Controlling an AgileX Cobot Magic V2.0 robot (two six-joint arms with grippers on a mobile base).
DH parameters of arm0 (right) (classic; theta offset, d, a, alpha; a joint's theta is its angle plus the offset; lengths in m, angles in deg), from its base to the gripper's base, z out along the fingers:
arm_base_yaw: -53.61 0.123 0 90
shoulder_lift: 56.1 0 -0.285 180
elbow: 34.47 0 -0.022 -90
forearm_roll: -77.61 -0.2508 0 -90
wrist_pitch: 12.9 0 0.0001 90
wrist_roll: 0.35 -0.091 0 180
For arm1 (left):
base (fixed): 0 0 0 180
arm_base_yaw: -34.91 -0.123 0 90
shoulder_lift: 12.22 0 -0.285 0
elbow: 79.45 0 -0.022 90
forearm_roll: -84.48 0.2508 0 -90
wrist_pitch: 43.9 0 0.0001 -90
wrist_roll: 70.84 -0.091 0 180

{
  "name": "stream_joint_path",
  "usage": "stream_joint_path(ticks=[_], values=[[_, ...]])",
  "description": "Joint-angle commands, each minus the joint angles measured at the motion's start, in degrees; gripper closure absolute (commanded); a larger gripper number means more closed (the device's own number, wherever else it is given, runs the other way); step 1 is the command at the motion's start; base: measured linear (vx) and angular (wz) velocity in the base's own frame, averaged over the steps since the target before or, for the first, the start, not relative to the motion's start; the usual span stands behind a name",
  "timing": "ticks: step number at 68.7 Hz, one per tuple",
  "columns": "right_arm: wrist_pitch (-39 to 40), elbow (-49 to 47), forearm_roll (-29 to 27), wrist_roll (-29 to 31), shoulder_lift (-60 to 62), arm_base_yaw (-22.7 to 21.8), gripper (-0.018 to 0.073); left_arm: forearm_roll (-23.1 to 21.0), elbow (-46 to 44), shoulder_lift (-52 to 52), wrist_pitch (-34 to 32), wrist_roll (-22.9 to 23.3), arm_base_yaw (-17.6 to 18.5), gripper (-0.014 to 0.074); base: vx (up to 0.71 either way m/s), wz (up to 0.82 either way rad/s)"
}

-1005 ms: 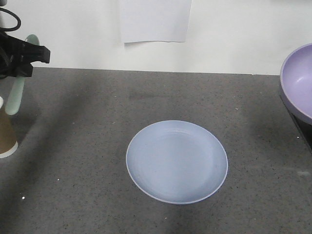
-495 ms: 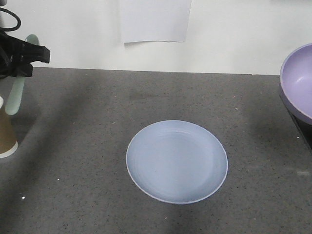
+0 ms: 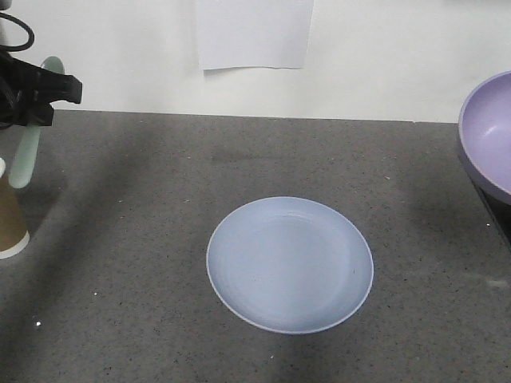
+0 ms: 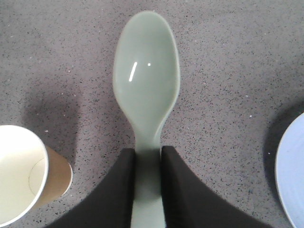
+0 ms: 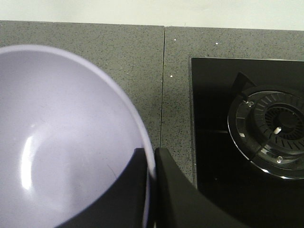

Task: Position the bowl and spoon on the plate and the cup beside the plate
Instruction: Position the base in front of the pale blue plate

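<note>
change: none to see over the last second; plate, cup and both arms sit exactly as before, front view identical.
meaning: both arms paused mid-carry, nothing placed yet; task looks early, all three placements left to do.
left gripper [image 4: 148, 154]: clamped on the handle of the small pale mint-green plastic spoon [image 4: 146, 80], scoop pointing away, held in the air above the worktop at far left.
right gripper [image 5: 151, 159]: pinching the rim of the round lavender-purple plastic bowl [image 5: 61, 142], one finger inside, one outside; bowl lifted and tilted at the right edge of the front view.
plate: round shallow pale blue-lilac plate [image 3: 290, 265], flat mid-worktop, nothing on it, well apart from both grippers.
cup: brown paper cup with white inside [image 4: 19, 173], upright at far left, just below the held spoon, well apart from the plate, so not yet beside it.
next (judgement): bowl probably goes onto the plate first, spoon after; cup needs moving closer.
surface: dark grey speckled stone worktop [image 3: 144, 239], matte, with a seam; black glass hob with gas burner [image 5: 266, 123] set in on the right.
room: plain white wall [image 3: 383, 56] behind, a white paper sheet [image 3: 254, 32] stuck on it.
</note>
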Motion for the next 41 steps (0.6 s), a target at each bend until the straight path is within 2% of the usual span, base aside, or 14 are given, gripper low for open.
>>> stream_joint_path(ticks=[1,41], values=[[3.6,-1.8,-0.4,0.5,0.7,0.0,0.0566,0.1,-1.5,-2.0,-2.8,0.5,0.2,0.0603,0.0,0.0],[3.6,-1.8,-0.4,0.5,0.7,0.0,0.0566,0.1,-1.5,-2.0,-2.8,0.5,0.2,0.0603,0.0,0.0]])
